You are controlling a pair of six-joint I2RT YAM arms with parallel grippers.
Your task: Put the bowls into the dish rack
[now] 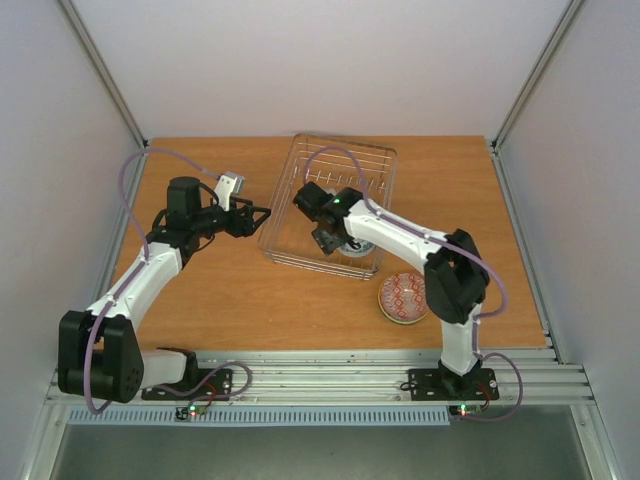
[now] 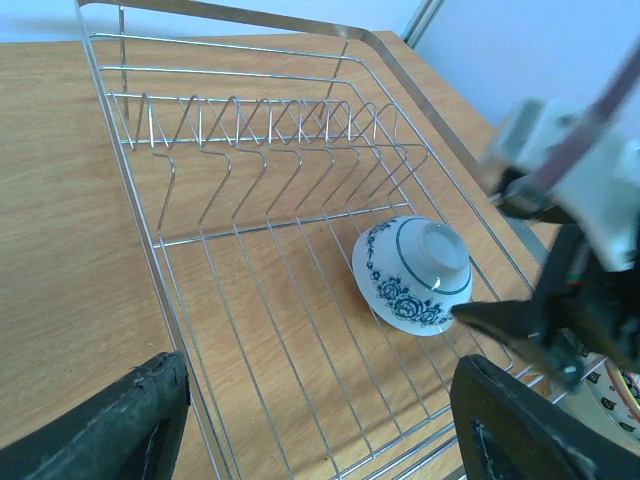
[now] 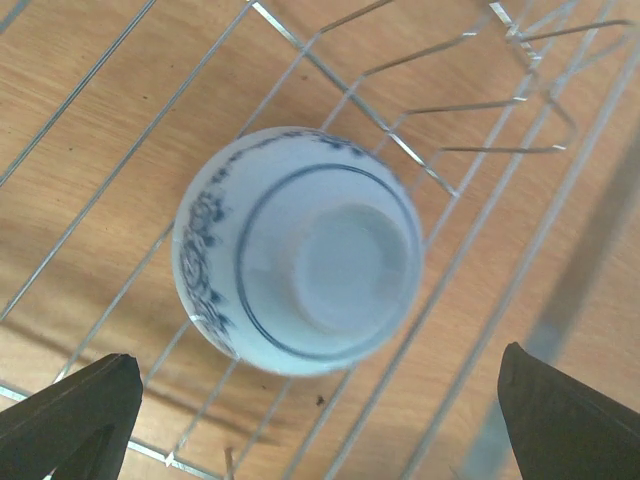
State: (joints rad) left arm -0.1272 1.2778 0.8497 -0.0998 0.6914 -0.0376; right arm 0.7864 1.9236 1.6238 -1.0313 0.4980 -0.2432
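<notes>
The dish rack (image 1: 345, 142) stands in the middle of the table. A blue-and-white bowl (image 1: 358, 247) lies upside down on the rack's wire floor near its front right corner. My right gripper (image 1: 330, 238) hovers just over it, jaws wide open. In the right wrist view the bowl (image 3: 300, 250) lies free, its foot ring up, ahead of the gripper (image 3: 320, 425). My left gripper (image 1: 257, 218) is open and empty at the rack's left side. From there its camera looks across the rack (image 2: 250, 120) to the bowl (image 2: 412, 272). A red-patterned bowl (image 1: 403, 297) sits upright on the table.
The red-patterned bowl sits in front of the rack's right corner, close to the right arm's elbow. A row of upright prongs (image 2: 260, 110) runs along the rack's far side. White walls enclose the table on three sides.
</notes>
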